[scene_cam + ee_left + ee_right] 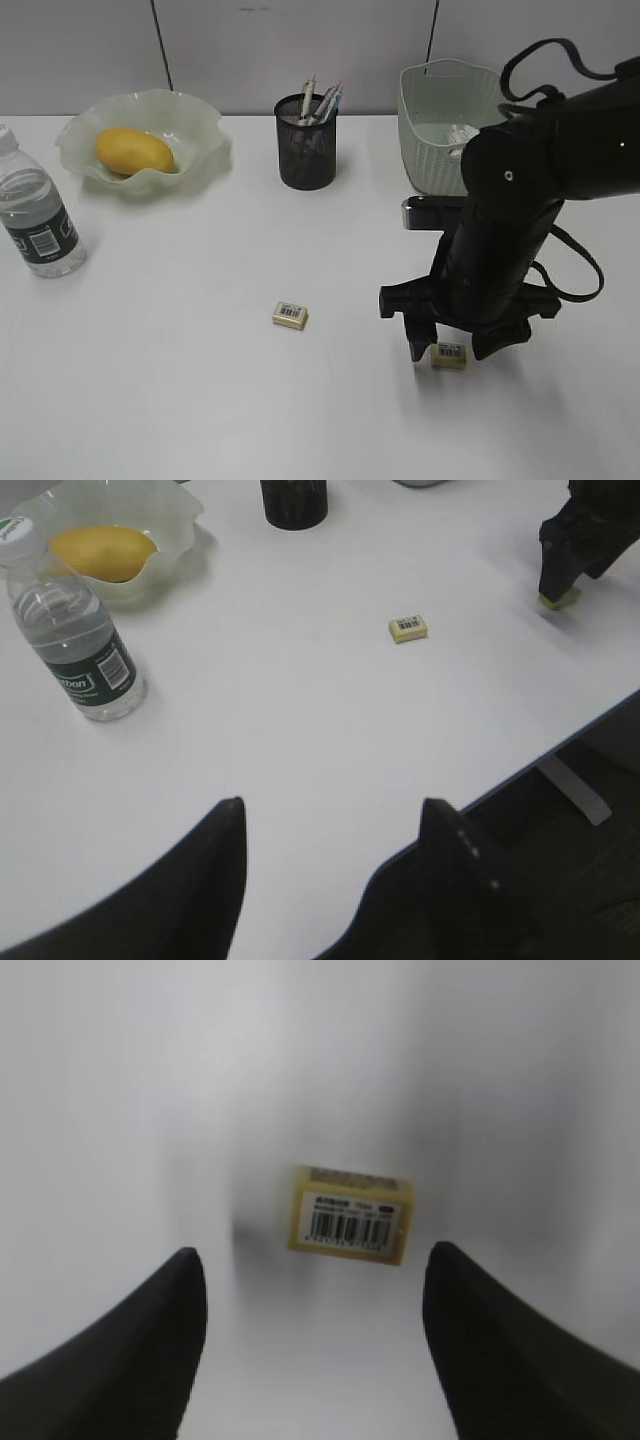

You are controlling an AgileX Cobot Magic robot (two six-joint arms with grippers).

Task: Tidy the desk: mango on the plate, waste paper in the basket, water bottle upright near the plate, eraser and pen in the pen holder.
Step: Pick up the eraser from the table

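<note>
Seemingly flat, the eraser (348, 1221) lies crosswise between open fingers (120, 1350).

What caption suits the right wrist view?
Open right hand poised above a yellow eraser lying on the white desk.

Open bench (180, 400) lies around the middle eraser (290, 315). The right end effector (450, 352) straddles the other eraser (449, 355); pen holder (306, 142) and basket (440, 125) stand well behind.
</note>
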